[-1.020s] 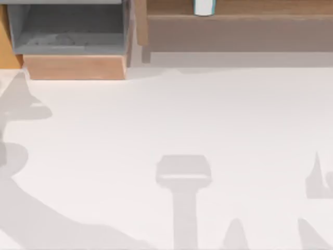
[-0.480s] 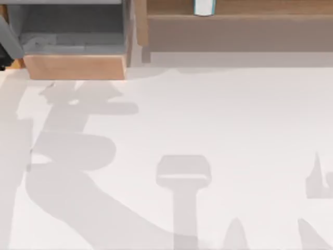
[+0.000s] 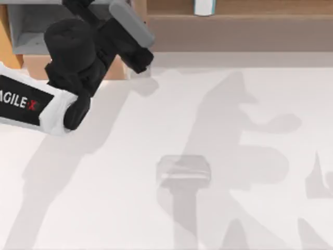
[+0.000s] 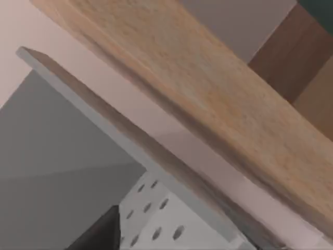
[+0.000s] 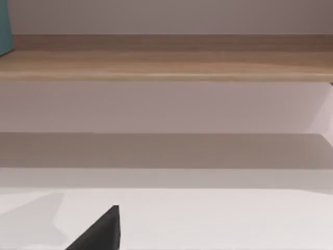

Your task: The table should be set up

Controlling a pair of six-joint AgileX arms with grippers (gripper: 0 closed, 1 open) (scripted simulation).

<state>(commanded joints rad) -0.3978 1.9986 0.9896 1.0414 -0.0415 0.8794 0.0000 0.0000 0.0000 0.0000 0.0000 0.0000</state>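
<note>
Left arm (image 3: pixel 78 57): over table (image 3: pixel 218 172) far-left corner, at wooden box (image 3: pixel 31 65) | finger spread: cannot tell | progress: table bare, nothing placed; setup entirely outstanding.

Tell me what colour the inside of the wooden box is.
Grey, seen best in the top view: the light-brown wooden box has a grey interior.

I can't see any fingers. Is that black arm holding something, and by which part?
It cannot be told. The left arm reaches over the wooden box at the table's far left corner.
</note>
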